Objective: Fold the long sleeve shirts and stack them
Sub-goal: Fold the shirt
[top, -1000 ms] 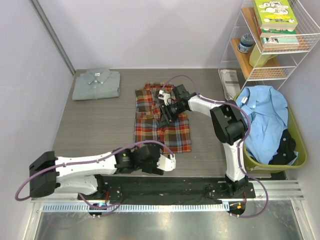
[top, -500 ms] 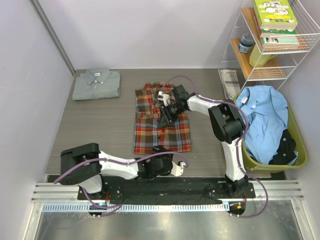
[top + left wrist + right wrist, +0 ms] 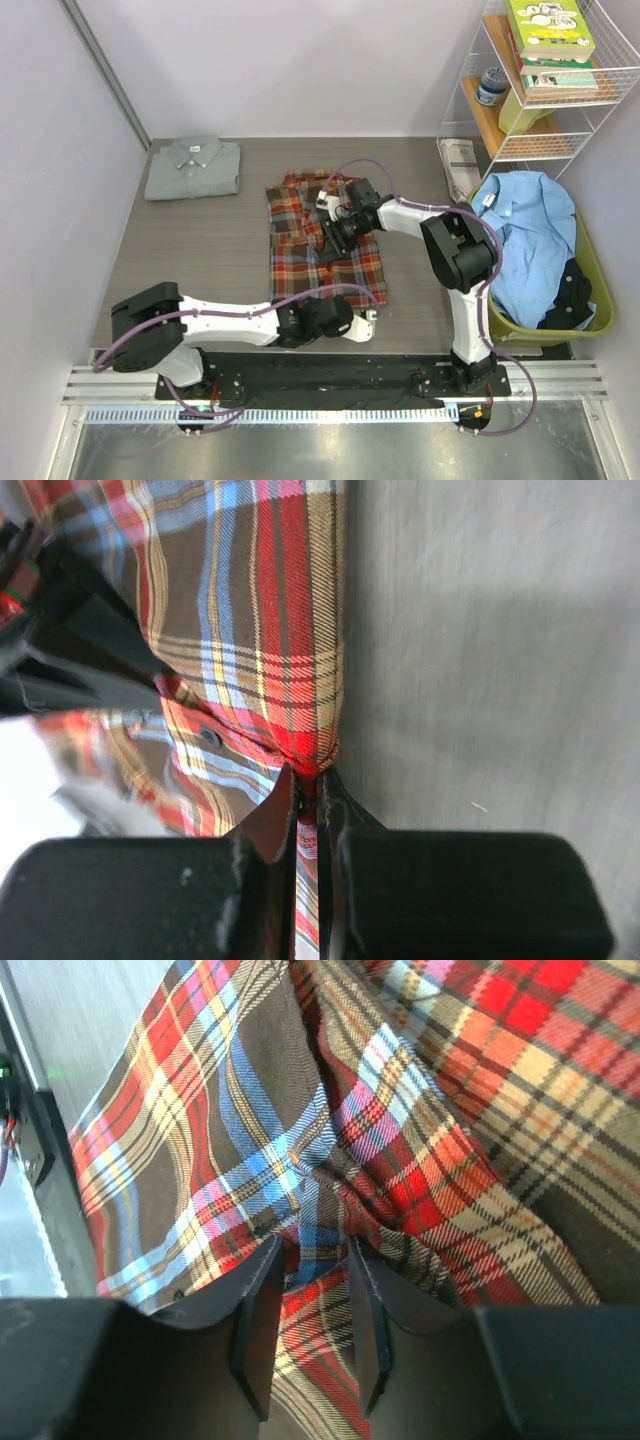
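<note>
Two sets of jaws grip the red-orange, brown and blue plaid flannel shirt (image 3: 325,262) at frame centre on the grey tabletop (image 3: 200,245): left jaws clamped on the middle of its near edge, right jaws pinching mid-cloth. We judge uneven pulling could slip the thin edge free.

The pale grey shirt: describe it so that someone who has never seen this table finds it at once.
Start at the dark table and go to its far left corner, beside the wall. There lies the pale grey shirt, folded flat with its collar showing. Unlike the plaid shirt mid-table, it is plain, one colour and neatly squared.
</note>
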`<action>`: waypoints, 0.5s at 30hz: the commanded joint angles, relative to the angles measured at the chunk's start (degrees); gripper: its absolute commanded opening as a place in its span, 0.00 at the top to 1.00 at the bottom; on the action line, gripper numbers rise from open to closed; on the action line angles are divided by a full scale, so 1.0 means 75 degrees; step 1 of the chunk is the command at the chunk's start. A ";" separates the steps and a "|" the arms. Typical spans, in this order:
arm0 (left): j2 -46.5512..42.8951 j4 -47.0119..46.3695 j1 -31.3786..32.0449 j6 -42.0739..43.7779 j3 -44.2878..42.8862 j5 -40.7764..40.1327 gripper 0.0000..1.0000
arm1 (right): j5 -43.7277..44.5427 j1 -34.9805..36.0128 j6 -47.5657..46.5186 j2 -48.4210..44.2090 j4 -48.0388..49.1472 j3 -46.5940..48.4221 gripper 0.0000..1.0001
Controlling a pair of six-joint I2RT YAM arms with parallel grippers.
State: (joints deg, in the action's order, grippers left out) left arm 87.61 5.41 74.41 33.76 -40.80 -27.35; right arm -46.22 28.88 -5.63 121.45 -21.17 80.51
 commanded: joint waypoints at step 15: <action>-0.1242 0.7245 -0.0405 -0.2310 -0.4121 0.6891 1.00 | 0.0443 -0.0476 -0.1417 -0.0175 -0.3693 0.3514 0.38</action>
State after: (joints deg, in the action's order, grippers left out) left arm 77.30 50.65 73.95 18.48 -65.34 11.25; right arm -44.80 26.74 -12.25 117.40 -44.07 100.09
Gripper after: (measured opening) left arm 0.026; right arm 0.626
